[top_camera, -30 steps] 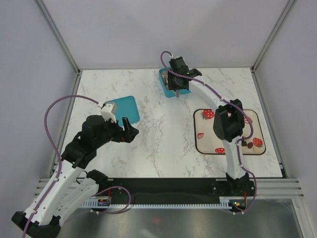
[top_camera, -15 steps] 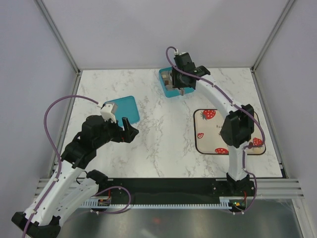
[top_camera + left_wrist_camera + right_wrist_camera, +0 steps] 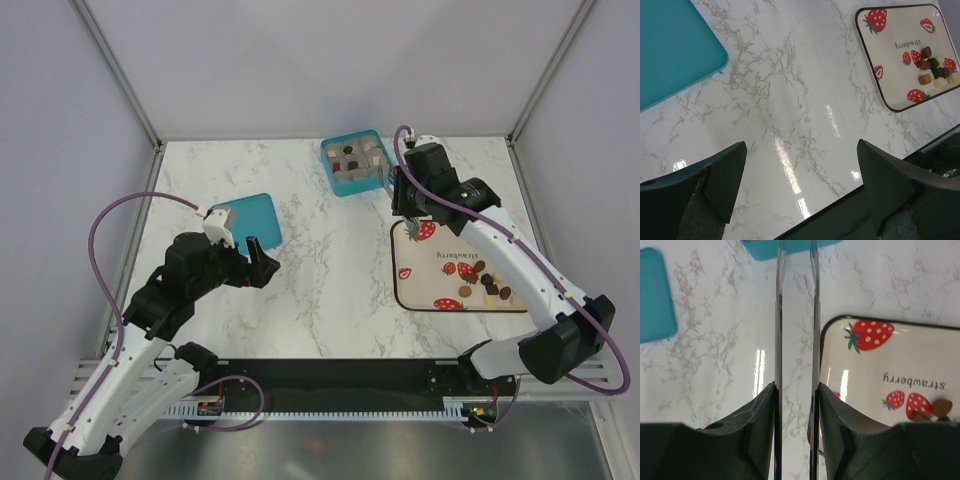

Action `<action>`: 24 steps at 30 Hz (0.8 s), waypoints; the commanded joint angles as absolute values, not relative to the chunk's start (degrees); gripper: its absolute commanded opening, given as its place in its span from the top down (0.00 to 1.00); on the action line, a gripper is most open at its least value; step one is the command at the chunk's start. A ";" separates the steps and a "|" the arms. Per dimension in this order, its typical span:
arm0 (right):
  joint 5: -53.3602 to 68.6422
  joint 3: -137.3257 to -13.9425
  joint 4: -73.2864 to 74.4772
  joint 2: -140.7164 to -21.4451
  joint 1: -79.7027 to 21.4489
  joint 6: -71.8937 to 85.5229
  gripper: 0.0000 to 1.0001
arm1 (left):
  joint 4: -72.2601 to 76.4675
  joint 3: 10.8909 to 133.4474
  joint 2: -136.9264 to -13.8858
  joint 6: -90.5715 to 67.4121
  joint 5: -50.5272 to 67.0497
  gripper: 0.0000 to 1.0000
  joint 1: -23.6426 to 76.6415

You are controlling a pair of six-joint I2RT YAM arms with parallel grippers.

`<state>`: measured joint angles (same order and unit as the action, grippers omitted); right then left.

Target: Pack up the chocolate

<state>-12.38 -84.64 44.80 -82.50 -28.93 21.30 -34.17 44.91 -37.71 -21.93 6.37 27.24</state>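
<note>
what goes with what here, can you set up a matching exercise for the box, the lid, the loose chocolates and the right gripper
Things
1. teal box
2. teal lid
3. loose chocolates
4. right gripper

Places or states
A. lying on the strawberry tray
B. farthest from the arm bases, with chocolates in its compartments
C. lying flat beside the left gripper
D. at the strawberry tray's far left corner, with nothing between its fingers

Pairs: 1-B, 2-C, 3-A, 4-D
</note>
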 commanded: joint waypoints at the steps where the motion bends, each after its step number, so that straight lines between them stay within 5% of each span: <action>1: -15.47 -79.91 49.74 -76.65 -28.83 23.20 0.55 | -33.13 44.82 -37.62 -20.04 7.21 0.01 27.25; 11: -18.02 -69.18 60.20 -64.87 -25.14 26.98 0.55 | -33.05 44.83 -37.53 -20.04 7.56 0.01 27.25; 24: -17.05 -58.45 63.28 -58.71 -8.36 27.25 0.55 | -33.05 44.91 -37.62 -19.95 8.70 0.01 27.25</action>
<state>-15.97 -58.98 62.19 -60.25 -10.83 26.33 -34.17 44.91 -37.82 -21.93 6.74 27.24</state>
